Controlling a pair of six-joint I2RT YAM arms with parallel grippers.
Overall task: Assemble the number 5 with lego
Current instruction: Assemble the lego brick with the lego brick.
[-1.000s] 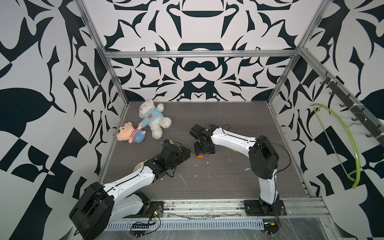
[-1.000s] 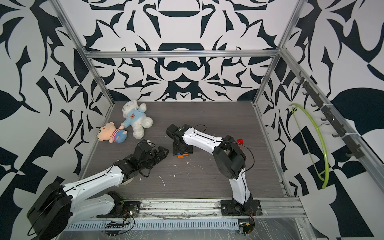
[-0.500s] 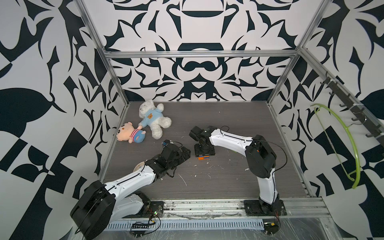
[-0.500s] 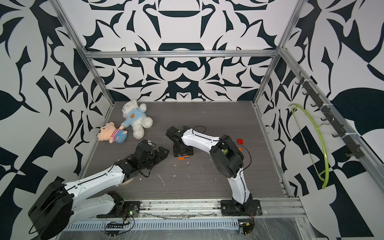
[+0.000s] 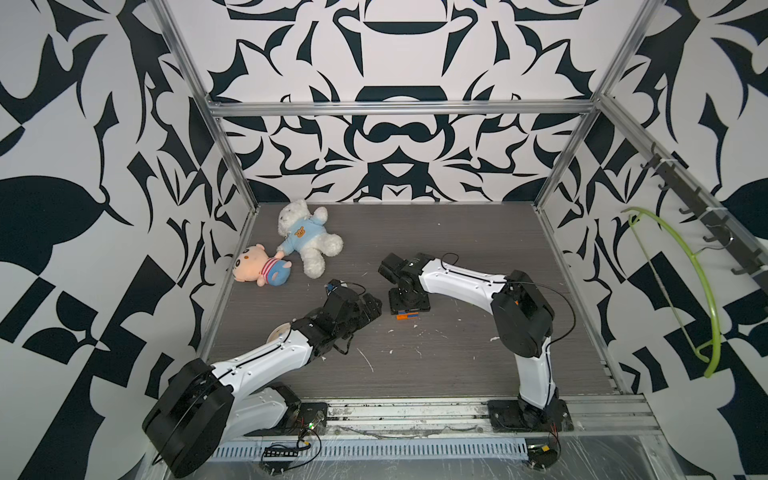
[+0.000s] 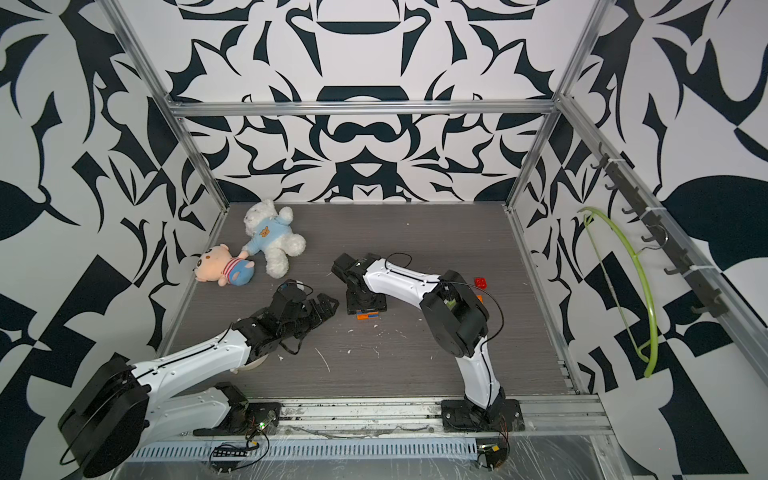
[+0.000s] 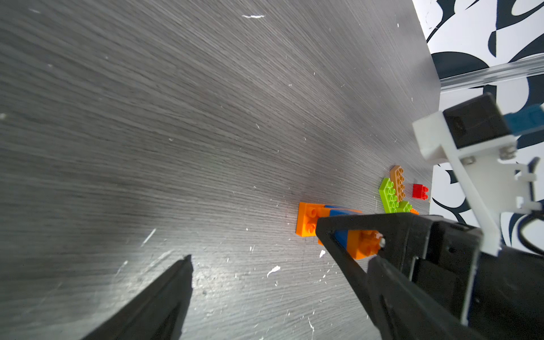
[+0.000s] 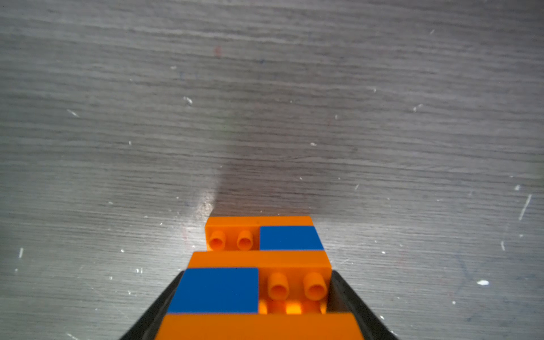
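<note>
Nearest, the left gripper (image 5: 371,308) is held low with its jaws apart and nothing between them. Just beside it, at mid-table, the lego stack (image 8: 259,262) — orange and blue — is clamped across its width by the right gripper (image 5: 409,307). Bare table (image 5: 415,374) is seen in front. Loose bricks (image 7: 393,195) lie toward the right wall — plush toys (image 5: 309,243) in the far left corner.

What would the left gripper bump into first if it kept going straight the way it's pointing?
Most likely the orange and blue lego assembly, clamped by the right gripper; the open left gripper points toward it across the table. Whether brick or gripper comes first is unclear.
</note>
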